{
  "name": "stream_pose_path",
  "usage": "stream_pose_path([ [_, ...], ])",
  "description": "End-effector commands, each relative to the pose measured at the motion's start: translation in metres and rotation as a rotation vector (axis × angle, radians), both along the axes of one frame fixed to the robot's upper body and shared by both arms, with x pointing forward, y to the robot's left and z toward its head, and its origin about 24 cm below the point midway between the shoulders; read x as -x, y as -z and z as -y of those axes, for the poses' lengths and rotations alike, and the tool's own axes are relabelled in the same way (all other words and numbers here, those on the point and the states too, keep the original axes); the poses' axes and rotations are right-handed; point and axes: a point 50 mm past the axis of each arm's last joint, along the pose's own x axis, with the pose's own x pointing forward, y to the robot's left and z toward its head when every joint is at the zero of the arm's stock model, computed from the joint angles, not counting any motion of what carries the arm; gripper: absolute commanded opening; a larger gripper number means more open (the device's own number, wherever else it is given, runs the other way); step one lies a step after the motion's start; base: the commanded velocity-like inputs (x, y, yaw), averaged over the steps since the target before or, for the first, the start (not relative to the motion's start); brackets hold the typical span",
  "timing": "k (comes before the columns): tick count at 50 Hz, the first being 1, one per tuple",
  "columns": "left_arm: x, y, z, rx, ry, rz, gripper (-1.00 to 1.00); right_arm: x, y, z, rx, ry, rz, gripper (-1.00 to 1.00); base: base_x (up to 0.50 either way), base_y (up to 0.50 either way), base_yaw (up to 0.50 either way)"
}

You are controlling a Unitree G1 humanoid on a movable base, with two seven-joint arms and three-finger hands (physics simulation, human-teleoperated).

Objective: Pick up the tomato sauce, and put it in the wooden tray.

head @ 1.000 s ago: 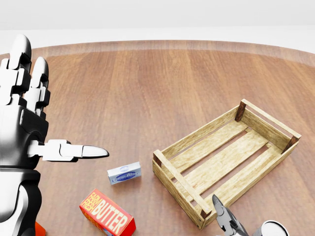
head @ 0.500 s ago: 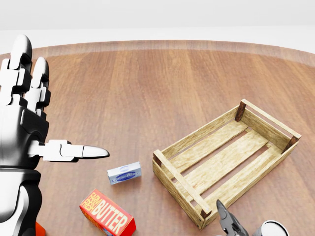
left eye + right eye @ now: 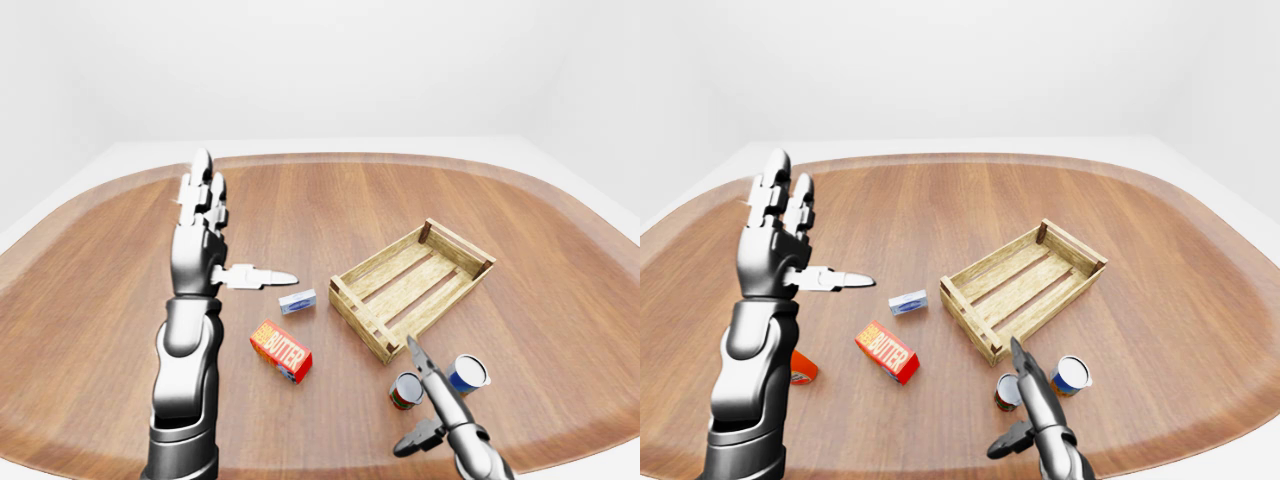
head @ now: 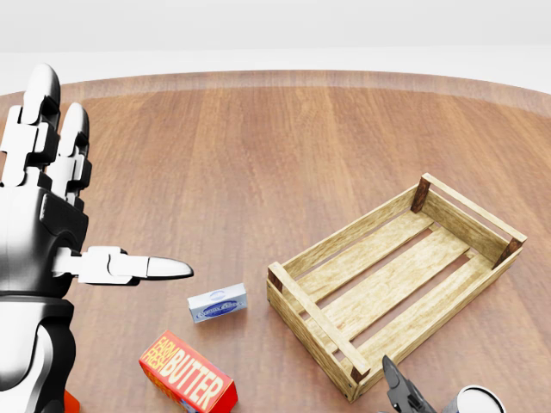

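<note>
The tomato sauce can (image 3: 404, 390), red with a green band, stands upright on the wooden table near the bottom of the left-eye view. My right hand (image 3: 428, 405) rises from the bottom edge just right of it, fingers straight and pointing up, thumb out to the left, open and holding nothing. The wooden tray (image 3: 362, 322), a slatted crate, lies empty above the can. My left hand (image 3: 228, 238) is held up high at the left, open with the thumb pointing right. The head view shows the tray (image 4: 310, 331), my left hand and a right fingertip (image 4: 389, 372).
A blue-and-white cup (image 3: 468, 373) stands right of the sauce can, close to my right hand. A red butter box (image 3: 281, 351) and a small blue-white packet (image 3: 297, 301) lie left of the tray. An orange item (image 3: 802, 370) sits behind my left forearm.
In the head view my right fingertip has sunk a little toward the bottom edge. My left hand has drifted slightly downward. Nothing on the table has moved.
</note>
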Motion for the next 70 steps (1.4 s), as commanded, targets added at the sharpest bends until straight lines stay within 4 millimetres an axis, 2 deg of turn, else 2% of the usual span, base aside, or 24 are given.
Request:
stream_pose_path([
  [1,0.0,0.0,0.0,0.0,0.001,0.001,1.0,0.001,0.004,0.0,0.006,0.003,-0.013,1.0,0.0,0.0,0.0],
  [26,0.0,0.0,0.001,-0.002,0.002,0.0,1.0,0.003,0.008,-0.001,0.008,-0.001,-0.028,1.0,0.0,0.0,0.0],
  [27,0.0,0.0,0.001,-0.002,0.002,0.0,1.0,0.003,0.008,-0.001,0.007,-0.002,-0.029,0.84,0.0,0.0,0.0],
  [28,0.001,0.0,0.001,-0.002,0.002,0.002,1.0,0.003,0.008,-0.001,0.005,-0.002,-0.03,-0.16,0.0,0.0,0.0],
  [29,0.001,0.0,0.001,-0.002,0.002,0.002,1.0,0.003,0.008,-0.001,0.005,-0.002,-0.03,-0.16,0.0,0.0,0.0],
  [30,0.0,0.0,0.001,-0.002,0.002,0.0,1.0,0.003,0.009,-0.001,0.005,-0.003,-0.033,-1.0,0.0,0.0,0.0],
  [41,-0.001,0.002,0.001,-0.002,0.001,-0.008,1.0,0.002,0.008,-0.001,0.002,-0.003,-0.033,-1.0,0.0,0.0,0.0],
  [45,0.0,0.001,0.001,-0.003,0.001,-0.006,1.0,0.0,0.02,0.001,0.014,0.016,-0.063,-1.0,0.0,0.0,0.0],
  [52,0.0,0.0,0.001,-0.003,0.002,-0.001,1.0,0.002,0.014,0.0,0.007,0.007,-0.048,-1.0,0.0,0.0,0.0],
  [61,0.0,0.001,0.001,-0.003,0.004,-0.005,1.0,0.0,-0.008,-0.004,-0.02,-0.028,0.016,-1.0,0.0,0.0,0.0],
  [70,-0.001,0.002,0.002,-0.001,0.006,-0.01,1.0,-0.008,-0.052,-0.007,-0.051,-0.083,0.146,-1.0,0.0,0.0,0.0],
])
